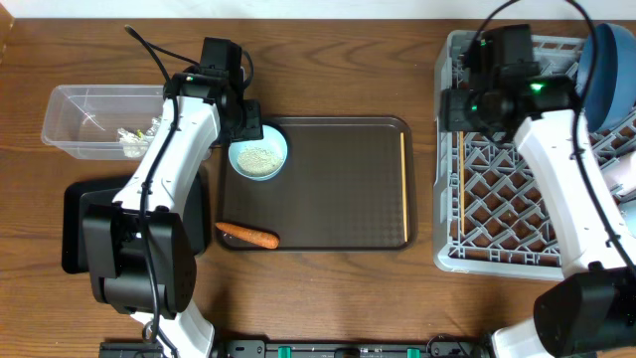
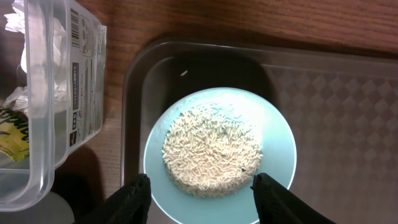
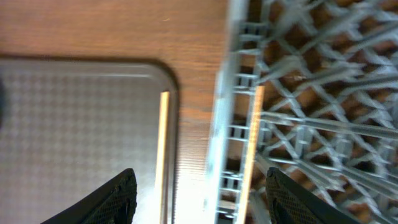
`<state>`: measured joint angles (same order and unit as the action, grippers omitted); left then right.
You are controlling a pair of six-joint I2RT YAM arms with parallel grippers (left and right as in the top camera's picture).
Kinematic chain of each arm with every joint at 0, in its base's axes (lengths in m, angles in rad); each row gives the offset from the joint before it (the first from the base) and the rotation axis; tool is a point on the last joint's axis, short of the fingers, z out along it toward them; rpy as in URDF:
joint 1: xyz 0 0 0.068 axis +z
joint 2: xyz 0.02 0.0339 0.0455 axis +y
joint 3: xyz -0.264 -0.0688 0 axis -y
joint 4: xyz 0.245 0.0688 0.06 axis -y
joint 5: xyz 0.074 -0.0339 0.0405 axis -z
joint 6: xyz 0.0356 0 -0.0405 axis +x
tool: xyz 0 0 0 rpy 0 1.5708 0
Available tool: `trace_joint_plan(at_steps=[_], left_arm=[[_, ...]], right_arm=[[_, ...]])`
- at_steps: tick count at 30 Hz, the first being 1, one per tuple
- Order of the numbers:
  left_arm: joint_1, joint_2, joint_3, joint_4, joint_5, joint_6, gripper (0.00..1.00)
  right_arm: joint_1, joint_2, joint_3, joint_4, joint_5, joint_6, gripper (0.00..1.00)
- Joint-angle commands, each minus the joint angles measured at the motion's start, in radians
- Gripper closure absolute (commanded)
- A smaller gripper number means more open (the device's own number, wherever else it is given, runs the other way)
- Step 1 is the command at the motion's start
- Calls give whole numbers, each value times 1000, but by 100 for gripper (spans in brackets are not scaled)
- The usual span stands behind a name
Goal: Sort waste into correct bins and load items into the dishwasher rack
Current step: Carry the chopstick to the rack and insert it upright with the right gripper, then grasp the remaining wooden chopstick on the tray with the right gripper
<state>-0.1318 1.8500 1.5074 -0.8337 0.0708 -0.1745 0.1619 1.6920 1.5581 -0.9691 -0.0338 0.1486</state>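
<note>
The pale blue-rimmed bowl (image 1: 258,156) holds white rice scraps (image 2: 211,150) and sits at the far left corner of the brown serving tray (image 1: 338,199). My left gripper (image 2: 199,199) is open, with its fingers above the bowl; it also shows in the overhead view (image 1: 248,125). An orange carrot (image 1: 246,236) lies at the tray's near left. My right gripper (image 3: 199,193) is open and empty over the left wall of the dishwasher rack (image 1: 517,169). One chopstick (image 3: 163,155) lies on the tray's right edge, another (image 3: 252,143) inside the rack. The dark blue plate (image 1: 608,70) stands in the rack.
The clear tub (image 1: 89,119) at the far left holds the tissue (image 2: 18,25) and the yellow wrapper (image 2: 11,134). The black tray (image 1: 75,229) lies at the near left, partly under my left arm. A pale cup (image 1: 624,174) shows at the rack's right edge.
</note>
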Motion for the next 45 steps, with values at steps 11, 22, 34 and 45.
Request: trace_joint_plan(at_steps=[11,22,34,45], left_arm=[[3,-2,-12,-3,-12,21,44],[3,-2,-12,-4,-11,21,44],[3,-2,-12,-4,-12,21,44],[3,-2,-12,-11,-12,21,44]], right_arm=[[237,201,-175,95,-19,129,36],[299,356,-175,60,80,271,39],[301,327,-174,48,97,277,41],[304,354,-226,72,89,330,60]])
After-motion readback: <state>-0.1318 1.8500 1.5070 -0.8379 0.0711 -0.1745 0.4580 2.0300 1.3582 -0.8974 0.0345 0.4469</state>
